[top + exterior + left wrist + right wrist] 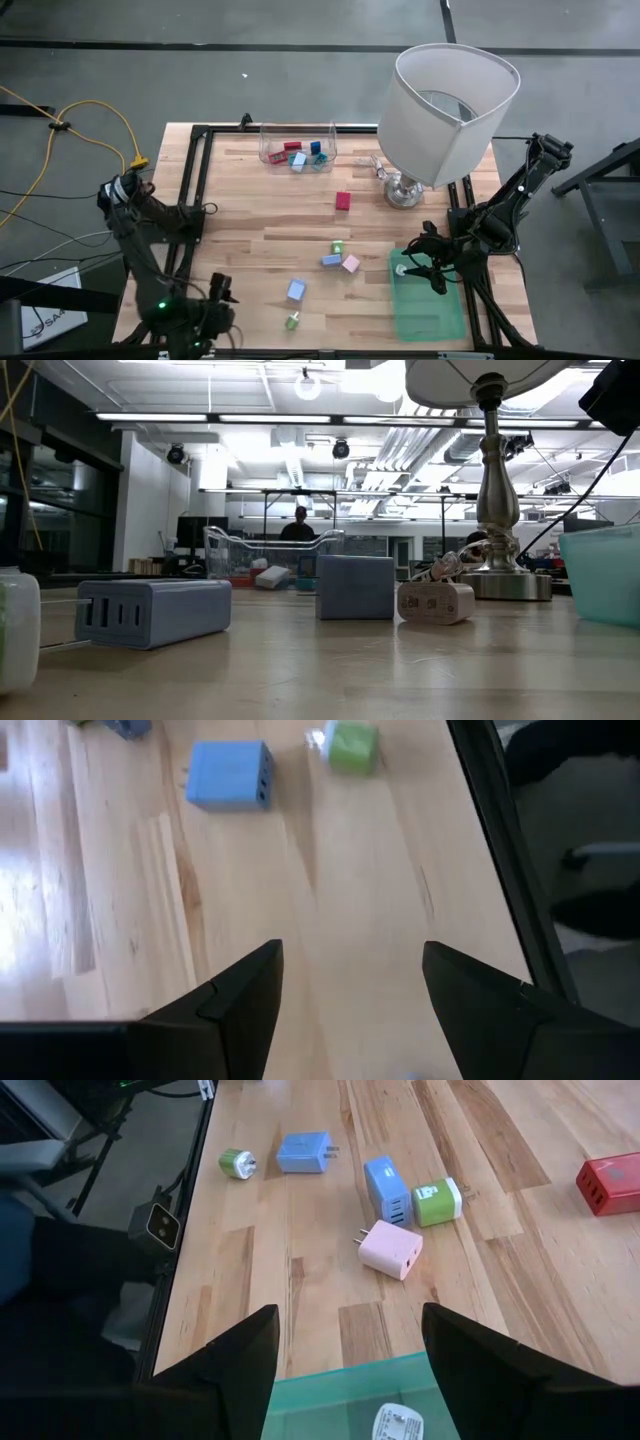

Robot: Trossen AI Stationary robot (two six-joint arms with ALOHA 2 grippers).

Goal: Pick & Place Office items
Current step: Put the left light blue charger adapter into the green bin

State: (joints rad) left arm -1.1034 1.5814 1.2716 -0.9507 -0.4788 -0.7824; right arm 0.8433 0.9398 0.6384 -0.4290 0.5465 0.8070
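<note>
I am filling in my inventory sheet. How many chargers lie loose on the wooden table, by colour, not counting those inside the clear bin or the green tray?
Red charger: 1
Pink charger: 1
Blue chargers: 2
Green chargers: 2
Total: 6

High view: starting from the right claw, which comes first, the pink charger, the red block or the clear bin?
From the right claw, over the green tray:
1. Pink charger, just beside the tray.
2. Red block, mid-table.
3. Clear bin, at the far edge.
</note>
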